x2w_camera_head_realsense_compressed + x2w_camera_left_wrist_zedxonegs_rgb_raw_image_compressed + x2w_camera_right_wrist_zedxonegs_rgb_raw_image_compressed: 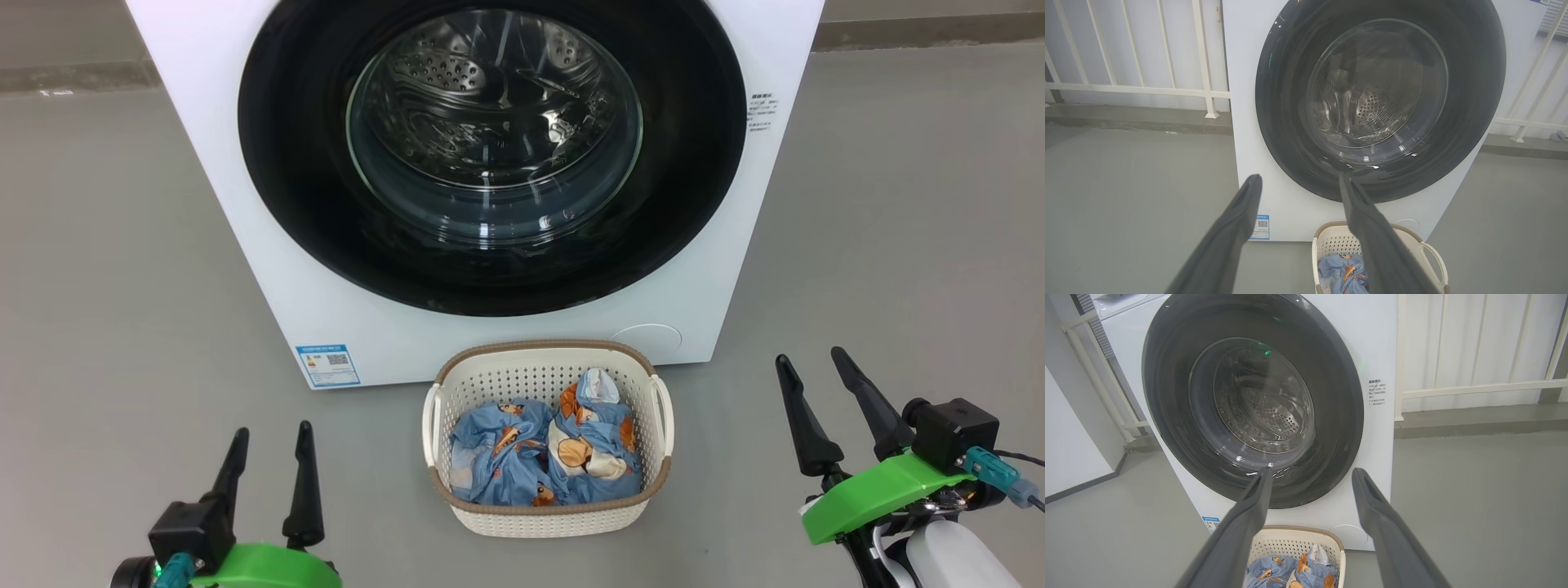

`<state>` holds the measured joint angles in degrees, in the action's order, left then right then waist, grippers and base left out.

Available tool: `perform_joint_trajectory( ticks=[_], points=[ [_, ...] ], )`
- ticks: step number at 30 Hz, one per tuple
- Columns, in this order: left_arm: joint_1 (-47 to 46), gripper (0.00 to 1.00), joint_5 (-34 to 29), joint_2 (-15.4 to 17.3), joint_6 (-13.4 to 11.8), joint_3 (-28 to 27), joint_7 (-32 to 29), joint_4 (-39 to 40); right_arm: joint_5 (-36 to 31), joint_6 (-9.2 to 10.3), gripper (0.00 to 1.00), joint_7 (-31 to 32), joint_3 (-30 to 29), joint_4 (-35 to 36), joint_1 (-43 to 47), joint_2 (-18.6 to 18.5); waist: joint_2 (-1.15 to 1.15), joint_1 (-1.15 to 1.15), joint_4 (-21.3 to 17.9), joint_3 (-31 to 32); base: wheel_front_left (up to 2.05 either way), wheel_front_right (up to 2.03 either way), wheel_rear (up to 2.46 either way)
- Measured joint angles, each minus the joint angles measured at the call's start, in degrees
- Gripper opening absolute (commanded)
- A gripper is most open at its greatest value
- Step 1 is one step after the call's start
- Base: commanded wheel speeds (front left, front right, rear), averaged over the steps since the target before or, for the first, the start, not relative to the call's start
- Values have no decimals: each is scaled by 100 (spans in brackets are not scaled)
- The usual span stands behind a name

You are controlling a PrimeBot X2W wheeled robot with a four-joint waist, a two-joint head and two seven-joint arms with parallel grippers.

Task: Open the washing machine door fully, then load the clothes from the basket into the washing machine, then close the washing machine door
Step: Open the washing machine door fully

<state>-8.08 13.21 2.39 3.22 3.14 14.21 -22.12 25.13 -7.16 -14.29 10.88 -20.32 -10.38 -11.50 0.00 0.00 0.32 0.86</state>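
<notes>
The white washing machine (269, 269) stands straight ahead, its round black-rimmed door (702, 188) shut flat against the front, the steel drum visible through the glass. On the floor in front sits the cream basket (547, 371) with the light blue cartoon-print clothes (543, 457) bundled inside. My left gripper (272, 437) is open at the lower left, well left of the basket. My right gripper (812, 363) is open at the lower right, well right of the basket. In the wrist views the door (1474, 81) (1339, 396) faces each gripper (1300, 179) (1310, 473), with the basket (1412, 239) (1294, 539) below.
Grey floor surrounds the machine and basket. A blue label sticker (328, 364) marks the machine's lower left front. White railings (1135, 87) (1474, 388) and a low kerb run behind the machine. A white wall panel (1073, 449) stands to one side.
</notes>
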Motion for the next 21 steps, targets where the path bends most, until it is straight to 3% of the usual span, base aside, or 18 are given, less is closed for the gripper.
perform_joint_trajectory(
  ticks=[9, 21],
  points=[
    [1, 100, -69, 3, -23, -46, 0, 1, 1, 0, 100, 0, -3, -7, 0, 10, 0, 0, -2, -1, 46, 46, -92],
    [2, 100, -64, -2, -14, -46, 0, 1, 9, -1, 100, 0, -24, -22, 1, 30, 0, 0, -2, 6, 112, 112, -224]
  ],
)
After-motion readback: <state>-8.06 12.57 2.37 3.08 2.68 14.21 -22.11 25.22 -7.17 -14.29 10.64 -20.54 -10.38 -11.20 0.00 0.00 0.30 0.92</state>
